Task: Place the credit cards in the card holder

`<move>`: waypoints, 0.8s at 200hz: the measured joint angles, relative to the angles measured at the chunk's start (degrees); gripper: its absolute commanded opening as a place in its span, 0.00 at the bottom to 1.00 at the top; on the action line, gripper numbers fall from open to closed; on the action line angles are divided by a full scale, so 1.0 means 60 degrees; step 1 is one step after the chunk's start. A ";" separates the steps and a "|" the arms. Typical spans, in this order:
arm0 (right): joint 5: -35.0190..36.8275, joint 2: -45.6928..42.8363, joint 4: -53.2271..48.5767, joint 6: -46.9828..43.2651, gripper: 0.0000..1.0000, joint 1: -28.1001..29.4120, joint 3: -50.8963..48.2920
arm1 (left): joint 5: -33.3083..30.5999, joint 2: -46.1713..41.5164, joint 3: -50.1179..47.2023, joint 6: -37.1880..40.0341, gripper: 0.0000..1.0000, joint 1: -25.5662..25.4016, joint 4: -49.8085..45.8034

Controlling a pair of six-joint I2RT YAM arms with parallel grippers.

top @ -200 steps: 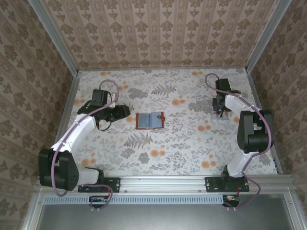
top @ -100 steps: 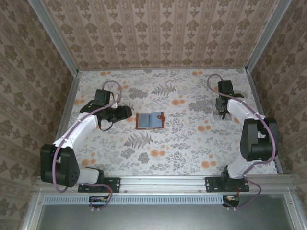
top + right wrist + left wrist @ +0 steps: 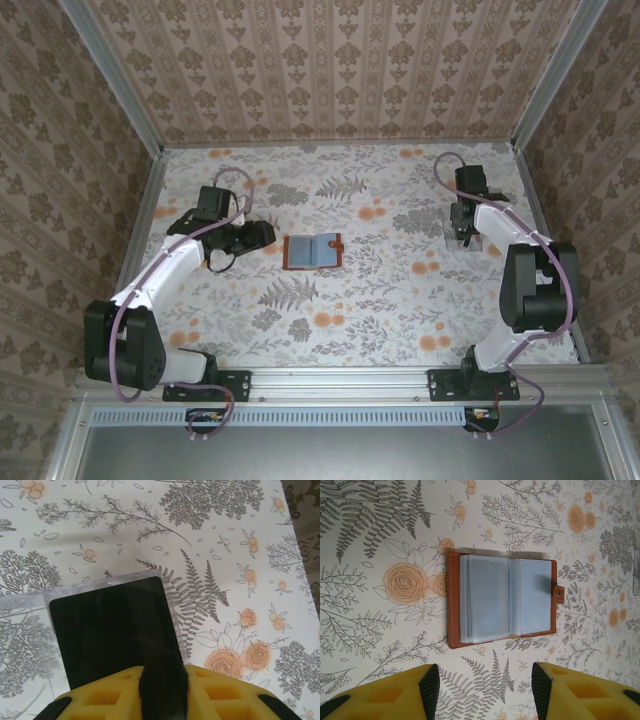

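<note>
Reddish-brown leather-like card holder [image 3: 312, 252] lies open and flat on floral cloth [image 3: 360, 300], mid-table, clear inner pockets up, clasp tab on right edge. Left gripper [image 3: 262, 235] just left of it. In left wrist view, card holder [image 3: 502, 600] sits ahead of left gripper [image 3: 485, 680], centred on gap, not touching; jaws wide, nothing between.

Right gripper [image 3: 463, 232] at far right, well apart from card holder. Right wrist view: thin flat rectangular credit cards [image 3: 110, 625], top one dark, translucent ones beneath, flat on cloth. Right gripper [image 3: 164, 680] at cards' near edge, jaws narrow; pinched or not, cannot tell.
</note>
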 measured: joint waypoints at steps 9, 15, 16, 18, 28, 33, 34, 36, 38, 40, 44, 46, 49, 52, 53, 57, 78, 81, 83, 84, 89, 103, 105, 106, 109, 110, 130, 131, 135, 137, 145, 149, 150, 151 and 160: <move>-0.0087 0.0066 0.0004 0.0000 0.31 0.0004 0.0084 | 0.0000 0.0000 0.0000 0.0000 0.54 0.0000 0.0004; -0.0168 0.0084 0.0007 0.0000 0.31 0.0004 0.0113 | 0.0000 0.0004 0.0000 0.0000 0.54 0.0000 0.0000; -0.0189 0.0087 0.0007 0.0000 0.31 0.0004 0.0117 | 0.0000 0.0004 0.0000 0.0000 0.54 0.0000 0.0004; -0.0222 0.0091 0.0007 0.0004 0.31 0.0004 0.0124 | 0.0004 0.0004 0.0000 0.0000 0.54 0.0000 0.0004; -0.0357 0.0091 0.0007 0.0000 0.32 0.0004 0.0127 | 0.0004 0.0007 0.0000 0.0000 0.54 0.0000 0.0000; -0.0430 0.0091 0.0007 0.0000 0.33 0.0004 0.0131 | 0.0004 0.0011 0.0000 0.0000 0.54 0.0000 0.0004; -0.0441 0.0091 0.0007 0.0000 0.33 0.0004 0.0131 | 0.0004 0.0015 0.0000 0.0000 0.54 0.0000 0.0004; -0.0466 0.0091 0.0007 -0.0004 0.33 0.0004 0.0131 | 0.0004 0.0015 0.0000 0.0000 0.54 0.0000 0.0007; -0.0477 0.0091 0.0007 0.0000 0.33 0.0004 0.0131 | 0.0004 0.0018 0.0000 0.0000 0.54 0.0000 0.0004; -0.0503 0.0091 0.0004 -0.0007 0.34 0.0004 0.0131 | 0.0004 0.0018 0.0000 0.0000 0.54 0.0000 0.0004; -0.0535 0.0095 0.0004 -0.0007 0.34 0.0004 0.0131 | 0.0004 0.0022 0.0000 0.0000 0.54 0.0000 0.0004; -0.0557 0.0095 0.0004 0.0000 0.35 0.0004 0.0131 | 0.0004 0.0022 -0.0004 0.0000 0.54 0.0000 0.0007; -0.0590 0.0095 0.0000 -0.0022 0.35 0.0004 0.0131 | 0.0004 0.0022 -0.0004 0.0000 0.54 0.0000 0.0011; -0.0623 0.0095 -0.0015 -0.0025 0.35 0.0004 0.0131 | 0.0004 0.0022 -0.0004 -0.0004 0.54 0.0000 0.0011; -0.0630 0.0098 -0.0022 -0.0025 0.35 0.0004 0.0131 | 0.0004 0.0022 -0.0004 -0.0004 0.54 0.0000 0.0011; -0.0670 0.0117 -0.0040 -0.0036 0.36 0.0004 0.0131 | 0.0004 0.0022 -0.0004 -0.0004 0.54 0.0000 0.0022; -0.0823 0.0222 -0.0033 -0.0036 0.37 0.0007 0.0135 | 0.0033 0.0098 -0.0004 -0.0004 0.54 0.0000 0.0047; -0.0827 0.0244 -0.0036 -0.0036 0.37 0.0011 0.0149 | 0.0040 0.0113 -0.0004 -0.0004 0.54 0.0000 0.0047; -0.0827 0.0248 -0.0036 -0.0036 0.37 0.0015 0.0157 | 0.0040 0.0127 -0.0004 -0.0004 0.54 0.0000 0.0047; -0.0827 0.0255 -0.0036 -0.0036 0.37 0.0015 0.0168 | 0.0040 0.0135 -0.0004 -0.0004 0.54 0.0000 0.0047; -0.0831 0.0277 -0.0047 -0.0036 0.37 0.0011 0.0200 | 0.0044 0.0160 -0.0004 -0.0004 0.54 0.0000 0.0047; -0.0845 0.0346 -0.0058 -0.0036 0.37 0.0011 0.0259 | 0.0044 0.0189 -0.0004 -0.0004 0.54 0.0000 0.0051; -0.0852 0.0346 -0.0062 -0.0036 0.37 0.0011 0.0266 | 0.0044 0.0189 -0.0004 -0.0004 0.54 0.0000 0.0047; -0.0852 0.0346 -0.0058 -0.0036 0.37 0.0011 0.0266 | 0.0044 0.0189 -0.0004 -0.0004 0.54 0.0000 0.0047; -0.0856 0.0357 -0.0058 -0.0036 0.37 0.0011 0.0270 | 0.0044 0.0189 -0.0004 -0.0004 0.54 0.0000 0.0051; -0.0856 0.0361 -0.0058 -0.0036 0.37 0.0015 0.0270 | 0.0044 0.0189 -0.0004 -0.0004 0.54 0.0000 0.0051; -0.0863 0.0361 -0.0066 -0.0036 0.37 0.0011 0.0277 | 0.0102 0.0208 -0.0004 -0.0004 0.54 0.0000 0.0051; -0.0863 0.0361 -0.0066 -0.0036 0.37 0.0011 0.0277 | 0.0106 0.0211 -0.0004 -0.0004 0.54 0.0000 0.0051; -0.0863 0.0361 -0.0073 -0.0040 0.37 0.0011 0.0284 | 0.0106 0.0219 -0.0004 -0.0004 0.54 0.0000 0.0051; -0.0863 0.0361 -0.0073 -0.0036 0.37 0.0011 0.0288 | 0.0109 0.0226 -0.0004 -0.0004 0.54 0.0000 0.0051; -0.0863 0.0361 -0.0084 -0.0040 0.37 0.0011 0.0295 | 0.0109 0.0233 -0.0004 -0.0004 0.54 0.0000 0.0055; -0.0867 0.0361 -0.0087 -0.0040 0.37 0.0011 0.0295 | 0.0109 0.0237 -0.0004 -0.0004 0.54 0.0000 0.0058; -0.0867 0.0364 -0.0091 -0.0036 0.37 0.0011 0.0295 | 0.0109 0.0237 -0.0004 -0.0004 0.54 0.0000 0.0058; -0.0867 0.0361 -0.0095 -0.0040 0.37 0.0011 0.0295 | 0.0109 0.0237 -0.0004 -0.0004 0.54 0.0000 0.0062; -0.0878 0.0364 -0.0098 -0.0040 0.35 0.0011 0.0295 | 0.0113 0.0248 -0.0004 -0.0004 0.54 0.0000 0.0091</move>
